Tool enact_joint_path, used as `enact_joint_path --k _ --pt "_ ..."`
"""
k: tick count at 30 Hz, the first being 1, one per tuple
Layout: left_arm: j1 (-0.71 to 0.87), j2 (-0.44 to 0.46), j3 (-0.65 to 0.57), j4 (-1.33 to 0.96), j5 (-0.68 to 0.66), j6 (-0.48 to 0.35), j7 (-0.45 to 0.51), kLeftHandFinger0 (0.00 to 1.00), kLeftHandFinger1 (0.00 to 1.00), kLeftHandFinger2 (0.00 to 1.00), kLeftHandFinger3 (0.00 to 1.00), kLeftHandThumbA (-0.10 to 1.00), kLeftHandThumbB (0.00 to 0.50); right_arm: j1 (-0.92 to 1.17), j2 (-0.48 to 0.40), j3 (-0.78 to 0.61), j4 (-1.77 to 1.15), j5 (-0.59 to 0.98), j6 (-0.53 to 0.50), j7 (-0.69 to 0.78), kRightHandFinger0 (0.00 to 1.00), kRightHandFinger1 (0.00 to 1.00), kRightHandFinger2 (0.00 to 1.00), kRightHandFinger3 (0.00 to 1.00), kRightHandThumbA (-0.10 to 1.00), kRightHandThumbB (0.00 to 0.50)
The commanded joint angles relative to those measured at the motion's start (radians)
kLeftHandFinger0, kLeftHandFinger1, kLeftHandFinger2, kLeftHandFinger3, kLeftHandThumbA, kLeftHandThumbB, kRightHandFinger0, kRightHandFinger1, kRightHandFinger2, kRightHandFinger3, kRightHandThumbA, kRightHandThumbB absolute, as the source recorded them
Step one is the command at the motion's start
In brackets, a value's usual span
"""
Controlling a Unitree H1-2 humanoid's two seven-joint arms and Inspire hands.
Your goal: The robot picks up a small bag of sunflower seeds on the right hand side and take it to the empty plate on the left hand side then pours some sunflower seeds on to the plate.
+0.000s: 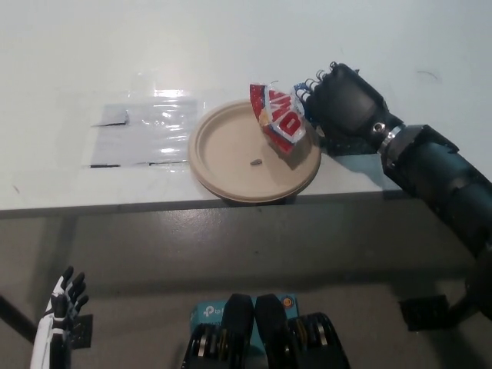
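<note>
plate left half: open | right rim: blocked by bag, right hand

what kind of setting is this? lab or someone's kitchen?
Likely a lab or test bench, not a kitchen: a bare white table with a clear plastic sheet laid flat on it, one disposable plate, and a TP-Link box on the floor below.

Red-white bag, tan plate
</note>
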Motion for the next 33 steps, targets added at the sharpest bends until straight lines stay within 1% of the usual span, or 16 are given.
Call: enact_joint_path --k 1,3,4,6,7,8,11,13,14,19,22,23,24,25,30,33 --pt "-0.006 0.02 -0.007 -0.034 0.004 -0.023 -0.021 1.0 1.0 1.0 1.0 1.0 0.081 -0.094 -0.025 -0.004 -0.012 -0.014 -0.006 -0.027 0.0 0.01 0.39 0.17 -0.1 0.275" --pt "-0.01 0.021 -0.007 -0.036 0.006 -0.02 -0.019 1.0 1.0 1.0 1.0 1.0 0.084 -0.106 -0.026 -0.003 -0.012 -0.018 -0.007 -0.02 0.0 0.0 0.4 0.17 -0.1 0.273" --pt "-0.013 0.021 -0.008 -0.037 0.009 -0.019 -0.017 1.0 1.0 1.0 1.0 1.0 0.083 -0.115 -0.024 0.004 -0.011 -0.027 0.015 -0.001 0.0 0.0 0.42 0.27 -0.1 0.274" --pt "-0.015 0.02 -0.007 -0.032 0.006 -0.019 -0.016 1.0 1.0 1.0 1.0 1.0 0.086 -0.12 -0.023 0.0 -0.013 -0.025 0.007 -0.008 0.0 0.0 0.41 0.27 -0.1 0.284" --pt "-0.015 0.021 -0.007 -0.034 0.006 -0.016 -0.017 1.0 1.0 1.0 1.0 1.0 0.088 -0.122 -0.024 0.004 -0.014 -0.032 0.008 -0.019 0.0 0.0 0.34 0.34 -0.1 0.293" --pt "-0.014 0.021 -0.007 -0.037 0.007 -0.012 -0.016 1.0 1.0 1.0 1.0 1.0 0.09 -0.124 -0.024 0.013 -0.015 -0.044 0.021 -0.031 0.0 0.0 0.26 0.34 -0.1 0.303" --pt "-0.011 0.022 -0.007 -0.039 0.004 -0.01 -0.018 1.0 1.0 1.0 1.0 1.0 0.083 -0.124 -0.027 0.018 -0.016 -0.052 0.02 -0.043 0.0 0.0 0.14 0.26 -0.1 0.291" --pt "-0.012 0.024 -0.006 -0.04 0.001 -0.011 -0.02 1.0 1.0 1.0 1.0 1.0 0.083 -0.127 -0.031 0.037 -0.016 -0.071 0.022 -0.065 0.0 0.0 0.08 0.15 -0.1 0.307" --pt "-0.012 0.024 -0.005 -0.041 0.002 -0.009 -0.019 1.0 1.0 1.0 1.0 1.0 0.084 -0.128 -0.032 0.038 -0.015 -0.072 0.015 -0.073 0.0 0.0 0.11 0.11 -0.1 0.31" --pt "-0.019 0.024 -0.005 -0.039 0.008 -0.005 -0.014 1.0 1.0 1.0 1.0 1.0 0.101 -0.146 -0.036 0.076 -0.012 -0.108 0.039 -0.067 0.0 0.0 0.21 0.17 -0.1 0.296" --pt "-0.019 0.024 -0.005 -0.039 0.002 -0.007 -0.016 1.0 1.0 1.0 1.0 1.0 0.1 -0.153 -0.039 0.107 -0.01 -0.137 0.045 -0.084 0.0 0.0 0.17 0.12 -0.1 0.318" --pt "-0.019 0.024 -0.006 -0.04 0.0 -0.003 -0.017 1.0 1.0 1.0 1.0 1.0 0.106 -0.154 -0.039 0.117 -0.009 -0.143 0.034 -0.067 0.0 0.0 0.17 0.13 -0.1 0.292" --pt "-0.018 0.024 -0.006 -0.041 0.002 -0.004 -0.017 1.0 1.0 1.0 1.0 1.0 0.098 -0.155 -0.039 0.123 -0.009 -0.148 0.024 -0.066 0.0 0.0 0.16 0.07 -0.1 0.276" --pt "-0.018 0.023 -0.006 -0.041 0.001 -0.003 -0.016 1.0 1.0 1.0 1.0 1.0 0.096 -0.154 -0.039 0.133 -0.008 -0.156 0.029 -0.074 0.0 0.0 0.17 0.04 -0.1 0.284" --pt "-0.018 0.025 -0.007 -0.043 0.006 -0.002 -0.016 1.0 1.0 1.0 1.0 1.0 0.092 -0.15 -0.035 0.17 -0.006 -0.184 0.028 -0.049 0.0 0.0 0.3 0.0 -0.1 0.262" --pt "-0.021 0.026 -0.007 -0.039 0.006 -0.004 -0.016 1.0 1.0 1.0 1.0 1.0 0.109 -0.154 -0.035 0.174 -0.006 -0.187 0.027 -0.046 0.0 0.0 0.32 0.0 -0.1 0.279"
